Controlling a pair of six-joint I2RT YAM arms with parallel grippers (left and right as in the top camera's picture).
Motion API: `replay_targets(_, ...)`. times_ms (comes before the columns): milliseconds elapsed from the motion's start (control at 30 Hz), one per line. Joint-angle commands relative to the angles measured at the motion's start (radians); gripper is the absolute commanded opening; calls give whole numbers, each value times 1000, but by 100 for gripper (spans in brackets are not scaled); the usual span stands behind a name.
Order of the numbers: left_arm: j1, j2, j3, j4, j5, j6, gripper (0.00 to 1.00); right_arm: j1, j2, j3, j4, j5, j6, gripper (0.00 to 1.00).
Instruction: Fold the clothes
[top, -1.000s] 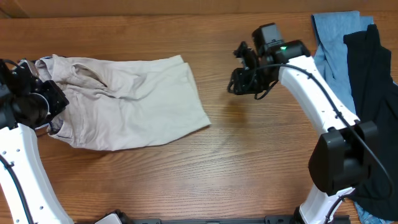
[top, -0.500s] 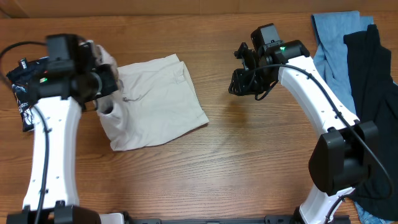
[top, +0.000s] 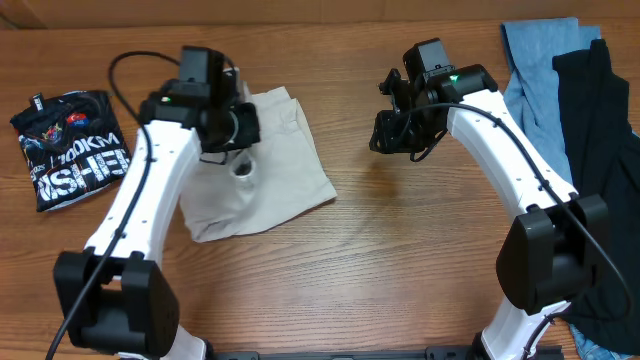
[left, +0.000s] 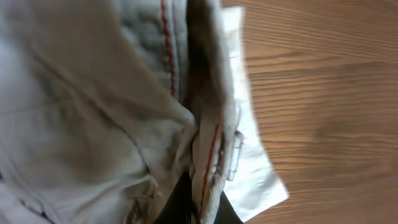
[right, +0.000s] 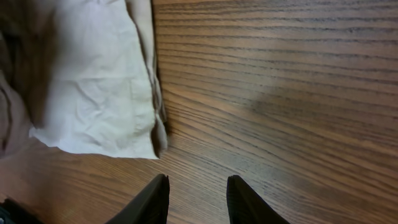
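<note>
**On the table (top: 400, 270): left gripper (top: 238, 142) clamped on the beige shorts (top: 290, 170), right gripper (top: 386, 132) empty**

At the far left edge lies a black printed garment (top: 72, 150), folded into a compact rectangle with its white lettering facing up, well apart from everything else. To its right, the left arm (top: 140, 200) reaches up across the table, and its gripper sits over the upper left part of the beige shorts. The left wrist view shows bunched cream fabric with red stitching pinched between the dark fingers, so that gripper is closed on the cloth. The shorts lie left of centre as a doubled, rumpled patch; the gathered part hangs under the gripper, while the rest spreads flat down and to the right. One pale hem corner rests on bare wood.

Right of the shorts, with clear wood between, the right gripper hovers above the table. Its two fingers (right: 152, 199) stand apart with nothing between them, and the hem of the shorts is just ahead of them in the right wrist view. The fingertips do not touch the wood.

At the far right lies a light blue garment (top: 535, 70), with a black garment (top: 600, 150) draped over its right side.
</note>
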Motion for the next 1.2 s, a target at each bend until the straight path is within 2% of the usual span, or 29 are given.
replay_targets(0, -40, 16, 31, 35, 80, -40, 4, -5, 4, -1, 2, 8, 12, 34)
replay_targets(233, -83, 76, 31, 88, 89, -50, 4, -5, 4, -2, -3, 9, 13, 34)
replay_targets(467, -85, 77, 33, 148, 235, -46, 4, 18, 27, -12, 10, 8, 12, 32)
replay_targets(633, -85, 71, 33, 154, 235, -47, 4, 62, 105, -14, 26, -40, 7, 27)
replay_targets(900, -87, 71, 33, 147, 236, -39, 4, 126, 224, -14, 98, -93, 29, 26)
replay_targets(1167, -88, 70, 33, 152, 344, -39, 4, 127, 308, -14, 171, -89, 64, 26)
